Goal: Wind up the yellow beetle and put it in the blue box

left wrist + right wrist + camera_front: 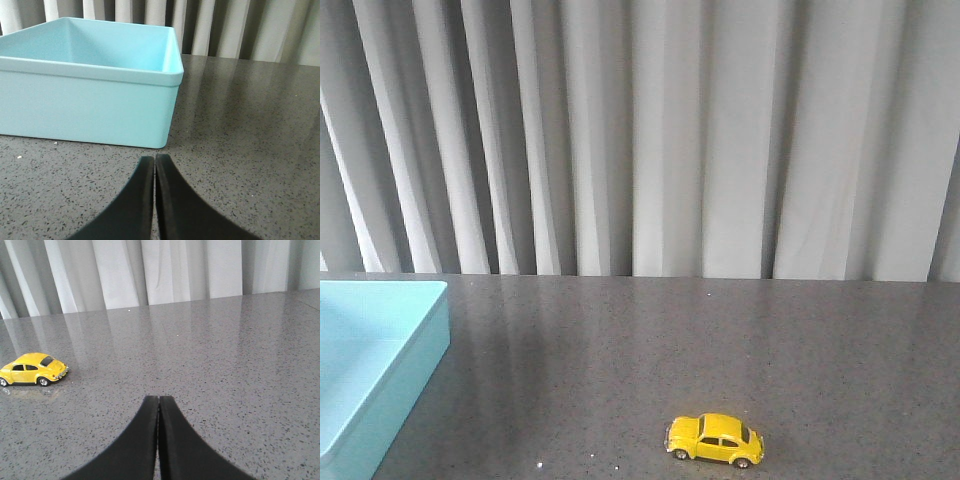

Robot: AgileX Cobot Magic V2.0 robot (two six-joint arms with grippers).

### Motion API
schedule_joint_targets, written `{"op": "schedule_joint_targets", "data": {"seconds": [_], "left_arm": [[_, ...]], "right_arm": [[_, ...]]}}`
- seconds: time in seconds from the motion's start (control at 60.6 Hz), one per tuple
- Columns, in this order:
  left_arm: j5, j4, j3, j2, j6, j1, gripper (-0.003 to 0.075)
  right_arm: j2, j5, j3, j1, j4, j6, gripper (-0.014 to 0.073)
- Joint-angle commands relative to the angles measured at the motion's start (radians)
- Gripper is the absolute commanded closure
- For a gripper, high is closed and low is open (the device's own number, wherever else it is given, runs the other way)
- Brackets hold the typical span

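Currently the yellow beetle [715,440] is sitting on its 4 wheels on the dark speckled table [720,340], well apart from the blue box [375,360] lying at the table's left edge. Both the left gripper [155,165] and the right gripper [159,405] are hovering over the table, fingers pressed together, holding nothing.
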Motion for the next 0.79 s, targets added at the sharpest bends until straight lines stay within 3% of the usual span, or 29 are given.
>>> {"op": "schedule_joint_targets", "data": {"seconds": [0.0,0.396,0.594,0.776], "left_arm": [[-0.07,-0.004,-0.013,-0.015,-0.008,-0.008,0.0726],[-0.07,-0.004,-0.013,-0.015,-0.008,-0.008,0.0726],[-0.07,-0.004,-0.013,-0.015,-0.008,-0.008,0.0726],[-0.07,-0.004,-0.013,-0.015,-0.008,-0.008,0.0726]], "right_arm": [[-0.006,-0.076,-0.006,-0.003,-0.01,-0.001,0.0601],[-0.006,-0.128,-0.006,-0.003,0.003,0.009,0.0599],[-0.002,-0.181,-0.016,-0.003,0.082,0.049,0.0596],[0.074,-0.107,-0.177,-0.003,0.091,0.048,0.0596]]}}
